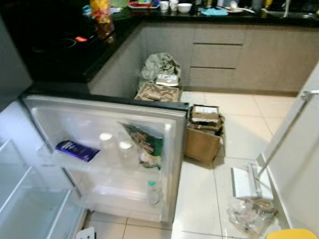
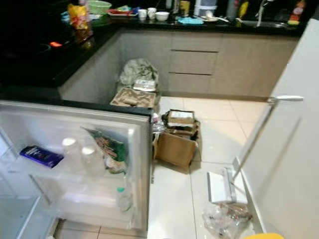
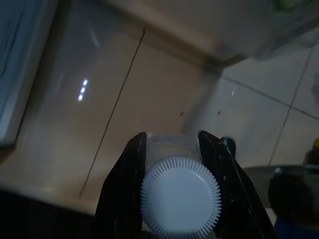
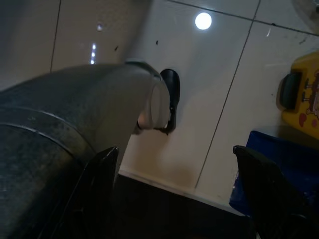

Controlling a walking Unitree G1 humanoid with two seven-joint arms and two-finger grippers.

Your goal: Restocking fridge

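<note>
Black tool fingers (image 3: 124, 184); a rounded grey metallic limb (image 4: 60, 129).

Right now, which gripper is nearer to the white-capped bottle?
Left. The left gripper is shut on the white-capped bottle; the right gripper hangs open over floor tiles, holding nothing.

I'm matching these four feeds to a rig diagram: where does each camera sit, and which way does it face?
Left eye view: on the head, looking down at the open fridge door; a bit of the left arm at the bottom edge.
Right eye view: same head, same scene shifted; both share the cardboard box.
Left wrist view: on the left wrist, facing floor tiles; left gripper jaws clamp a white-capped bottle.
Right wrist view: on the right wrist, facing floor; right gripper jaws apart, beside a silver limb.
</note>
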